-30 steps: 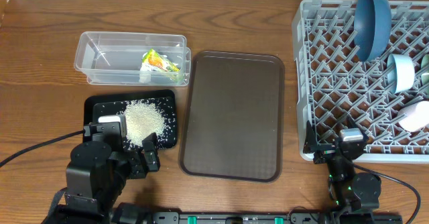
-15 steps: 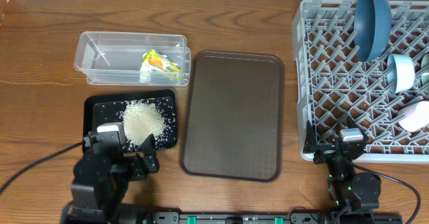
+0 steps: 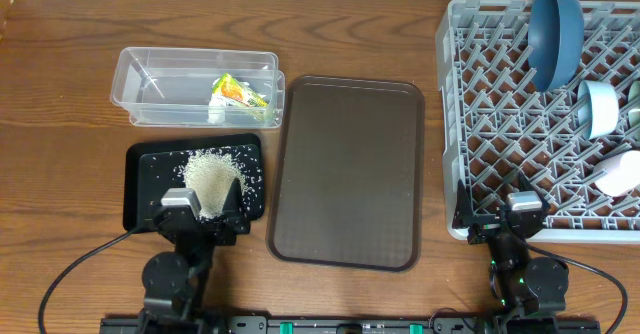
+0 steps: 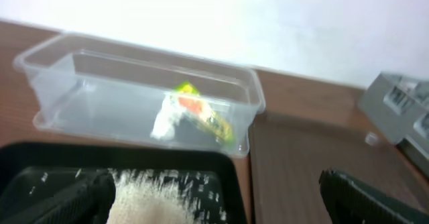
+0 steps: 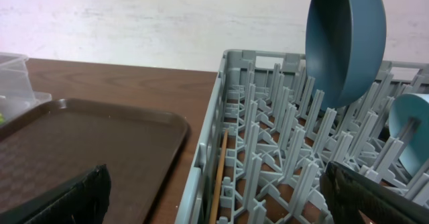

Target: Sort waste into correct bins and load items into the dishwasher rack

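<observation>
The rice (image 3: 212, 179) lies heaped in the black tray (image 3: 140, 174). The snack wrapper (image 3: 238, 96) lies in the clear tub (image 3: 150, 84). The grey rack (image 3: 480, 124) holds the dark-blue bowl-plate (image 3: 555, 34), the pale-blue bowl (image 3: 602, 107), the pink cup (image 3: 622, 174) and, at the frame edge, the mint-green bowl (image 3: 634, 99). My left gripper (image 3: 200, 216) is open and empty at the black tray's near edge. In the left wrist view the left gripper (image 4: 214, 204) faces the rice (image 4: 161, 200) and wrapper (image 4: 194, 117). My right gripper (image 3: 500, 219) is open and empty at the rack's front left corner (image 5: 221, 150).
A brown serving tray (image 3: 348, 174) lies between the black tray and the rack. A thin wooden stick (image 5: 218, 177) lies inside the rack along its left wall. The dark-blue bowl-plate (image 5: 345, 43) stands on edge at the rack's far side.
My left arm has folded down, with its gripper now at the black tray's near edge. The right arm has not moved.
</observation>
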`<state>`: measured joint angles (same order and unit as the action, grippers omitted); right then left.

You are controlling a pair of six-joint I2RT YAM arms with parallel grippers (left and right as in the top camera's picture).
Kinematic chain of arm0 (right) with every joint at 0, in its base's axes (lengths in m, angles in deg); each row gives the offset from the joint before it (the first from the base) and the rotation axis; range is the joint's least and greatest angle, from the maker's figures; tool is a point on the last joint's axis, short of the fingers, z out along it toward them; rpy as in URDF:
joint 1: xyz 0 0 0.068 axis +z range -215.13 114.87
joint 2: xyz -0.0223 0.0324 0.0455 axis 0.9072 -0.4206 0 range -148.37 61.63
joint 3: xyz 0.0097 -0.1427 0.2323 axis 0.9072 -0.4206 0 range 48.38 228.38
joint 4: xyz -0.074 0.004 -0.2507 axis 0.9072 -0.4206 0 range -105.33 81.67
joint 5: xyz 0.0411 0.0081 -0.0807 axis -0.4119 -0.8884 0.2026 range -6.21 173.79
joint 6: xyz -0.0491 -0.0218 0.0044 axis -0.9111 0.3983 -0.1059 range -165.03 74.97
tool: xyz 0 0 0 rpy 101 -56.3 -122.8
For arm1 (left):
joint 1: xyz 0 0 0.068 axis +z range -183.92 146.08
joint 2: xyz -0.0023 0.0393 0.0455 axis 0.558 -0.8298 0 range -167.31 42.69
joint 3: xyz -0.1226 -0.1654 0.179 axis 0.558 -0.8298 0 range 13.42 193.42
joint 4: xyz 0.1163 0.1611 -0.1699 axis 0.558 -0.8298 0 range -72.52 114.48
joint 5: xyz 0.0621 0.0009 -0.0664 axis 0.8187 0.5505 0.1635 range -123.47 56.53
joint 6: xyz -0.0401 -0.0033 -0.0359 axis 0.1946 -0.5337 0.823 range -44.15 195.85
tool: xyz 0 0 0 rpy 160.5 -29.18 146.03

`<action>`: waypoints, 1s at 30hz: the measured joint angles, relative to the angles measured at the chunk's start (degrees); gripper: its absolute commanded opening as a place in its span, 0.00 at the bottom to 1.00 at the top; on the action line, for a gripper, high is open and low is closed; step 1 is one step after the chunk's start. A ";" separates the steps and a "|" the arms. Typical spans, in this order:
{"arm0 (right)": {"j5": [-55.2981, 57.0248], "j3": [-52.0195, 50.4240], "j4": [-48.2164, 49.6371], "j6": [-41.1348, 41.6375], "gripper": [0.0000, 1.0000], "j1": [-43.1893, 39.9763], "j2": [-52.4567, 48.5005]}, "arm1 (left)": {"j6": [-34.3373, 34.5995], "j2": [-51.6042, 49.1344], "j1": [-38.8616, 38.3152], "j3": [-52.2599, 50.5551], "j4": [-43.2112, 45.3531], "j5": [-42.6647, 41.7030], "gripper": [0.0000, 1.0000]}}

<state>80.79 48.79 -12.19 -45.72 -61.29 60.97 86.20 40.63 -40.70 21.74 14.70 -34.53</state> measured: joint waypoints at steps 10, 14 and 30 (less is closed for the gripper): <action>0.00 0.00 0.02 0.00 0.99 0.00 0.00 | -3.54 1.49 0.66 -7.72 9.35 -0.20 1.00; 0.00 0.00 0.02 0.00 0.99 0.00 0.00 | -4.24 1.49 0.70 -7.50 8.52 -0.42 1.00; 0.00 0.00 0.02 0.00 0.99 0.00 0.00 | -4.44 1.49 0.70 -7.43 8.48 -0.48 1.00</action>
<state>80.79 48.79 -12.17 -45.72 -61.29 60.97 81.76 42.11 -40.01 14.30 23.18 -35.01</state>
